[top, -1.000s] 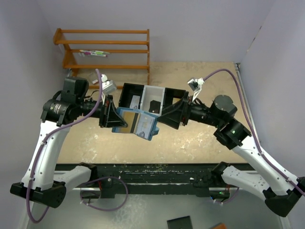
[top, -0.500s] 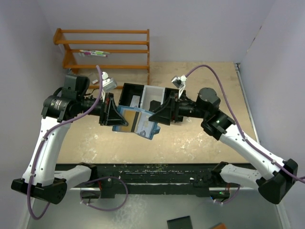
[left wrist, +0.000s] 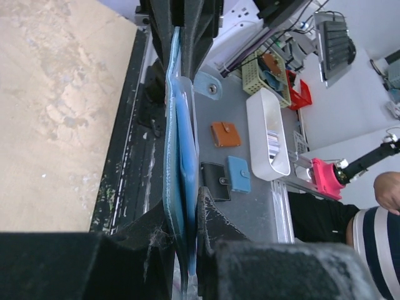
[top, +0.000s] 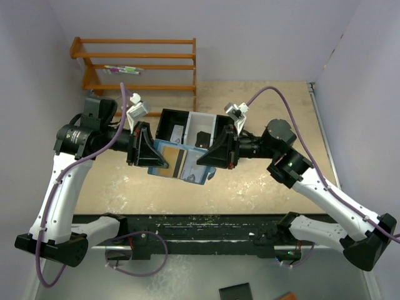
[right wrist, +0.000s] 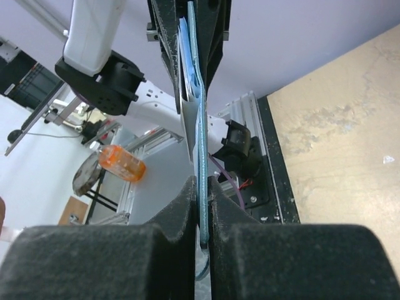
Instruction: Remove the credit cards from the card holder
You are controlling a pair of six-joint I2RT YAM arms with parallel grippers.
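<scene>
The blue card holder [top: 181, 164] hangs open above the table, stretched between my two grippers. A gold-tan credit card [top: 160, 158] shows in its left half; pale pockets fill the right half. My left gripper [top: 149, 154] is shut on the holder's left edge, and my right gripper [top: 211, 159] is shut on its right edge. In the left wrist view the holder [left wrist: 181, 156] runs edge-on out of my left gripper [left wrist: 187, 215]. The right wrist view shows its stitched blue edge [right wrist: 200, 125] pinched in my right gripper [right wrist: 201, 187].
A black-and-white three-compartment tray [top: 190, 120] stands just behind the holder. A wooden rack [top: 137, 62] stands at the back left. Walls close in on the left, back and right. Beyond the table's near edge lie small wallets [left wrist: 225, 134] and a white tub [left wrist: 269, 140].
My right arm swung left to the holder and its jaws closed on the right edge. The left gripper kept its grip and barely moved.
</scene>
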